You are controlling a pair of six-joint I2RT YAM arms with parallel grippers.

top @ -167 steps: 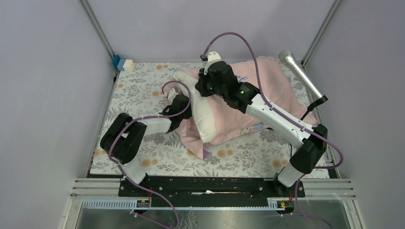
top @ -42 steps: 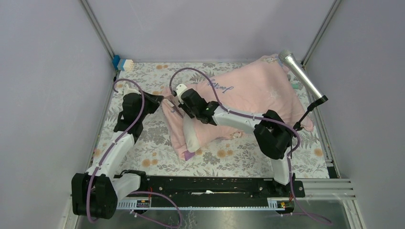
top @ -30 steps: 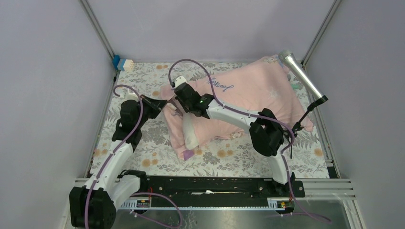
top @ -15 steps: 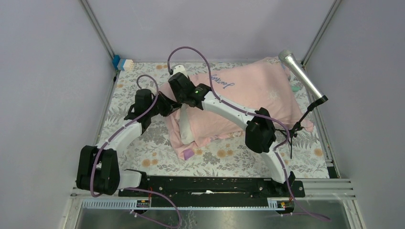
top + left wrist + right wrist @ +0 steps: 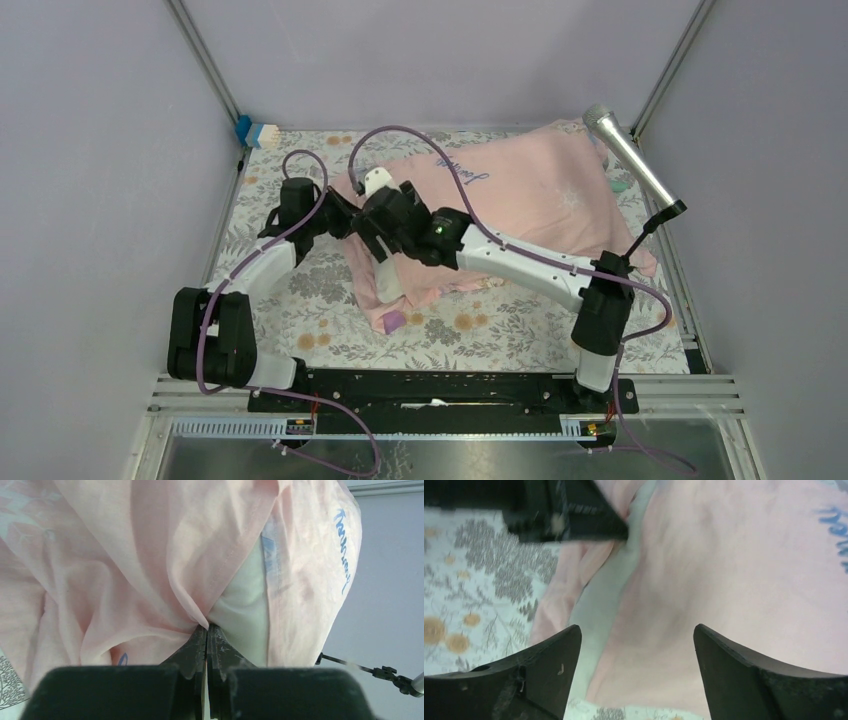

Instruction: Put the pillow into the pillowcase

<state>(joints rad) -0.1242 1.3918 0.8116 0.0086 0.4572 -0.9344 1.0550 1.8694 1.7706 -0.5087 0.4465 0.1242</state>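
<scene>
The pink pillowcase point(image 5: 540, 190) is spread along the far edge into the far right corner, the white pillow point(image 5: 245, 605) largely tucked inside — its open left hem is pinched tight by the left gripper point(image 5: 207, 630); the right gripper point(image 5: 636, 630) is held wide apart above it

I'm steering inside a lab test cell, not a home: plain grey walls point(image 5: 90, 200), metal frame posts point(image 5: 205, 60), robot arms point(image 5: 530, 262) bolted to a black rail point(image 5: 430, 390), a microphone point(image 5: 628, 158) on a stand (the flowered cloth point(image 5: 480, 325) is the one homely touch).
</scene>
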